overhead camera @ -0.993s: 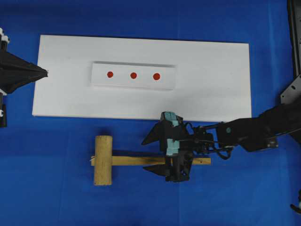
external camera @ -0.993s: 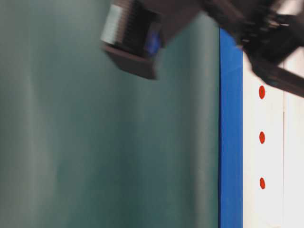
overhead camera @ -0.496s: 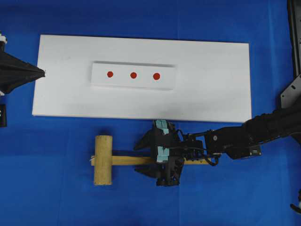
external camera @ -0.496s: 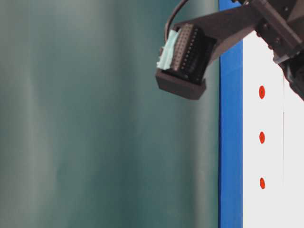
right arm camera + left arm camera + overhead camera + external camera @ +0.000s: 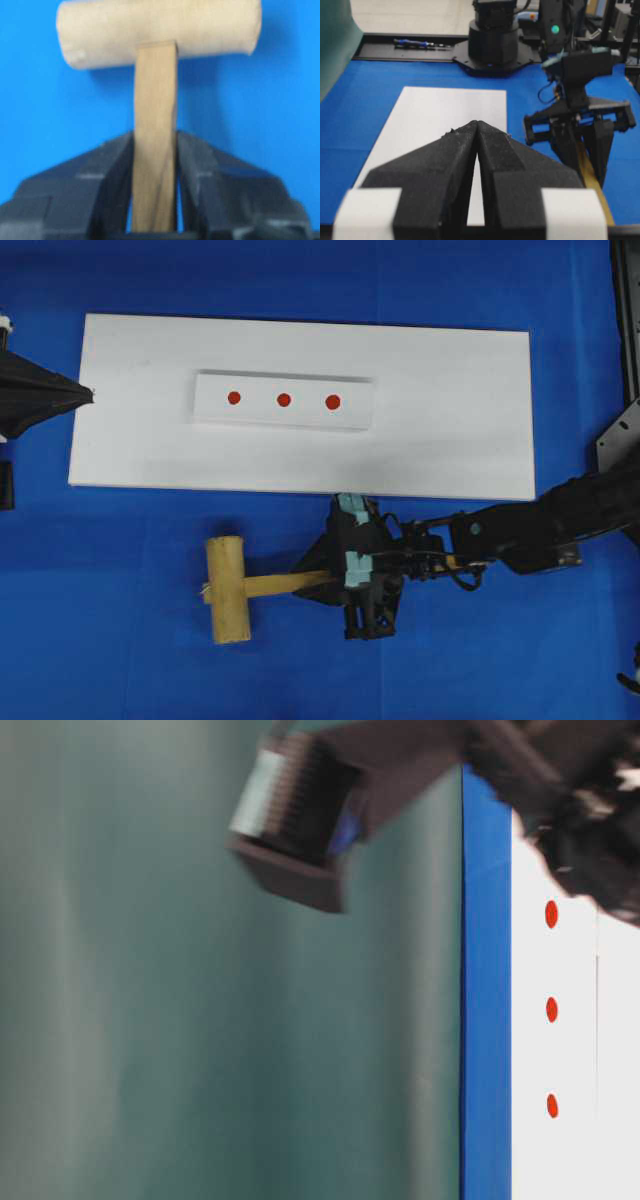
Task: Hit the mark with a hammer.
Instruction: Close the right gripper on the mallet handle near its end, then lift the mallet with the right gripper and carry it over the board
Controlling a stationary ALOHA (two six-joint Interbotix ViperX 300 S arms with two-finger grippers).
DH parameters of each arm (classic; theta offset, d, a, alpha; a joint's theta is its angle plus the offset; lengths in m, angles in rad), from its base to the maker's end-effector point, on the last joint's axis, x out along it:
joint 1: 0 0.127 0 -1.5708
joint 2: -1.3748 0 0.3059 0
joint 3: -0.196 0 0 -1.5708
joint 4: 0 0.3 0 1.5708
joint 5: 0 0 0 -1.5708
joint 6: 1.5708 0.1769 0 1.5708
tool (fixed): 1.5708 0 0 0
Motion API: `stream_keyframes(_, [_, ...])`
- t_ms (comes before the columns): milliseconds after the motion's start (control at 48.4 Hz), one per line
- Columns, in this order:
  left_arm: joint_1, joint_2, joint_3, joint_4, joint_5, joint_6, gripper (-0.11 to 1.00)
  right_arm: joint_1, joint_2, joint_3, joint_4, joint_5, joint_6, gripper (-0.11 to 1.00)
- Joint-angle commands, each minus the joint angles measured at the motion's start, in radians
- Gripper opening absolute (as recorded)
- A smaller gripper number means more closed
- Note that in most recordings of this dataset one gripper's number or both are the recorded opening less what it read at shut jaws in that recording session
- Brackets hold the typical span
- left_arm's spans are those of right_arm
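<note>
My right hand [image 5: 318, 581]: pinching the hammer's handle, one finger [image 5: 107, 175] pressed on each flat side, as my right wrist view shows close up.
My right arm [image 5: 520, 535]: stretched low over the blue worktop, coming in from the right edge of the overhead view toward the hammer.
The hammer [image 5: 245, 585]: on the blue worktop [image 5: 120, 640], just below the white board's near edge; its thick cylindrical head [image 5: 228, 588] lies to the left of my hand and the handle runs rightward into my grip, a little tilted. In my wrist view the head [image 5: 159, 32] sits crosswise straight ahead of the fingers. I cannot tell whether the head is lifted off the cloth.
The white board [image 5: 450, 420]: a flat white rectangle lying across the worktop above the hammer.
The raised strip [image 5: 355, 405]: a narrow white block on the board, left of its middle.
The mark [image 5: 284, 399]: the middle red dot of three on the strip, well apart from the hammer head and uncovered; the left dot [image 5: 234, 397] and the slightly larger right dot [image 5: 333, 401] flank it.
My left hand [image 5: 90, 394]: fingers pressed together with nothing between them, tip hovering at the board's left edge, well apart from the strip.
Table-level view: my right arm is a dark blur at the top; the three dots show in a column at the right.
</note>
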Motion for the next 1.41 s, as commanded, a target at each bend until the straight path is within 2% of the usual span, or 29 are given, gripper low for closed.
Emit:
stream_keyframes(0, [0.002, 0.002, -0.014, -0.002, 0.0, -0.002, 0.02, -0.014, -0.086, 0.002, -0.002, -0.005, -0.008, 0.1])
stream_keyframes(165, [0.002, 0.002, -0.014, -0.003, 0.0, -0.009, 0.02, -0.038, -0.179, 0.025, -0.002, 0.006, -0.018, 0.1])
stream_keyframes(434, [0.002, 0.002, -0.012, -0.002, 0.002, -0.014, 0.02, -0.058, -0.35, 0.038, -0.002, 0.087, -0.081, 0.1])
stream_keyframes(641, [0.002, 0.002, -0.012, -0.002, 0.003, -0.014, 0.02, -0.087, -0.356, 0.038, 0.0, 0.091, -0.086, 0.1])
stream_keyframes(765, [0.002, 0.002, -0.012, -0.003, 0.006, -0.015, 0.02, -0.133, -0.357, 0.038, -0.003, 0.092, -0.1, 0.1])
stream_keyframes(1138, [0.002, 0.003, -0.011, -0.003, 0.014, -0.015, 0.02, -0.35, -0.362, 0.029, -0.003, 0.087, -0.241, 0.1])
stream_keyframes(1386, [0.002, 0.003, -0.011, -0.005, 0.023, -0.015, 0.02, -0.374, -0.362, 0.025, -0.005, 0.083, -0.299, 0.1])
